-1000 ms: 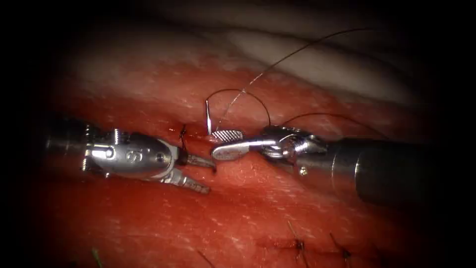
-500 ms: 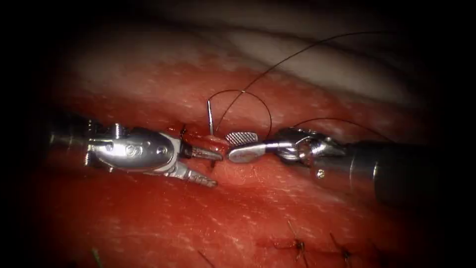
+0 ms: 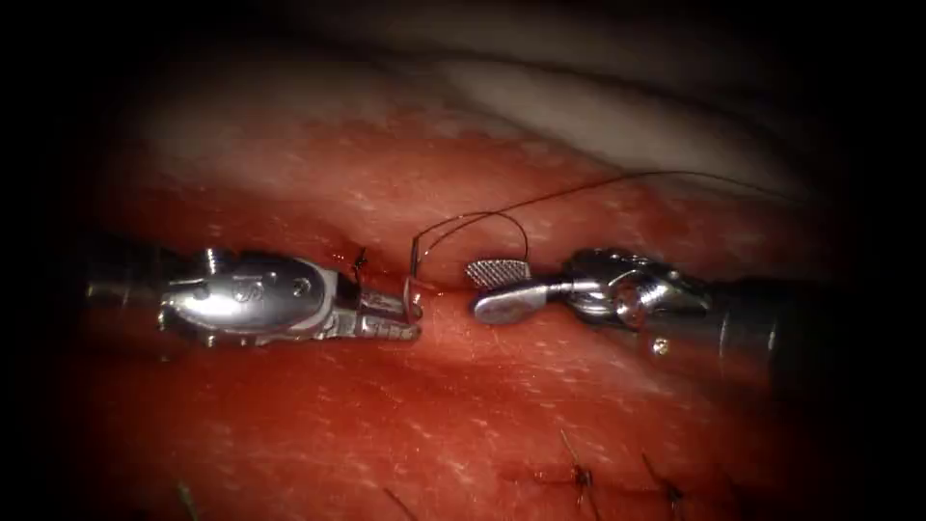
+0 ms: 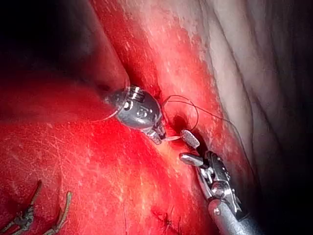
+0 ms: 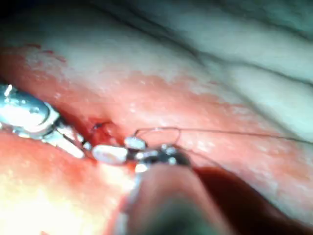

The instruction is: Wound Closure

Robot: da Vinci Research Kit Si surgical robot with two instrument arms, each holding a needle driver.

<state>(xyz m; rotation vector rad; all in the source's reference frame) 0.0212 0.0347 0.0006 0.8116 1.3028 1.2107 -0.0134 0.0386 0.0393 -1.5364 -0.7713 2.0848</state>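
Note:
In the endoscope view the tissue (image 3: 463, 405) is wet with red fluid, and the cut (image 3: 444, 289) runs between the two tools. My left tool (image 3: 413, 315) comes in from the left, its jaws shut on the needle (image 3: 415, 275) just below its thread end. That short end stands up at the cut; the rest of the curve is hidden, so I cannot tell if it sits in the tissue. The thread (image 3: 521, 241) loops off the needle and runs away to the right. My right tool (image 3: 494, 289) is open just right of the needle and holds nothing.
A dark stitch knot (image 3: 359, 262) sits at the cut beside the left tool. Two older stitches (image 3: 582, 478) lie near the lower edge. Pale fatty tissue (image 3: 598, 116) rises behind the cut. The left wrist view shows the left tool (image 4: 157, 131) facing the right tool (image 4: 188, 147).
The left jaws were open beside the needle and have shut on it. The right tool has drawn back to the right. The needle's standing end and the thread loop sit lower.

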